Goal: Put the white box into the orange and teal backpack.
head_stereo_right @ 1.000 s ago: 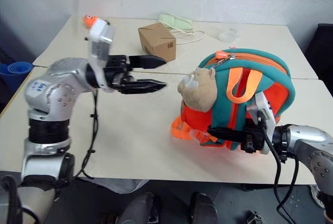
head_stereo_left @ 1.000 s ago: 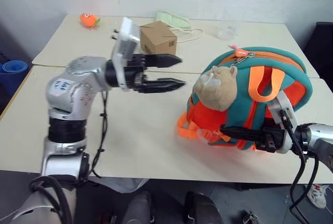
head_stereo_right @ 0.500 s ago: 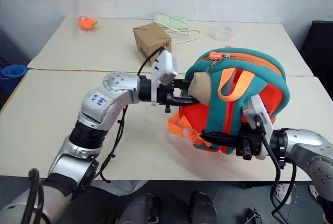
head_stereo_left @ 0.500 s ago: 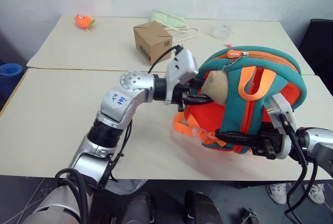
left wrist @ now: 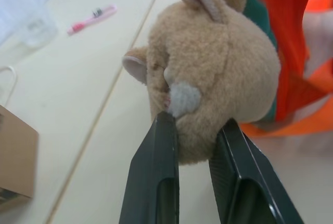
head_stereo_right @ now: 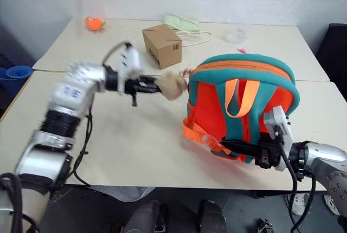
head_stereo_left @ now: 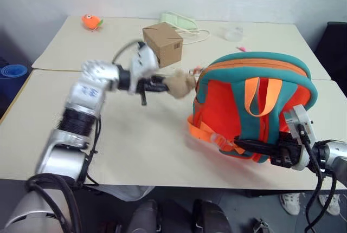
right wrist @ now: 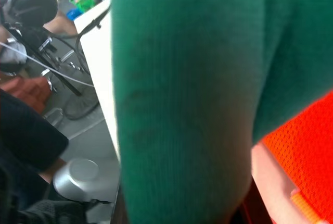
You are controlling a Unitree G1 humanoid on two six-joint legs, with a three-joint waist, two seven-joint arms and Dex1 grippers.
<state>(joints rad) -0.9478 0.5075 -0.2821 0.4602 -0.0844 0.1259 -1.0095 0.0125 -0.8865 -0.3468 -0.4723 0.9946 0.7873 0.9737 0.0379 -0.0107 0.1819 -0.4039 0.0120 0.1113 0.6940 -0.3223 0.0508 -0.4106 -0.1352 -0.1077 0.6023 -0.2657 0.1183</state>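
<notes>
Head view: the left gripper pinches the fuzzy tan plush just beside the upright backpack; open tabletop lies in front.

Left wrist: fingers squeeze fur.

Right gripper is pressed together against the backpack's base.

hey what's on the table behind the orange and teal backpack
Behind the orange and teal backpack lie a pink pen-like item and a clear cup. The table right behind its bulk is hidden.

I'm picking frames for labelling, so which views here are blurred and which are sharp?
Both eye views: the left arm smears with motion, the backpack stays crisp. Left wrist view: the plush toy between the fingers is sharp. Right wrist view: teal fabric, soft and out of focus.
</notes>
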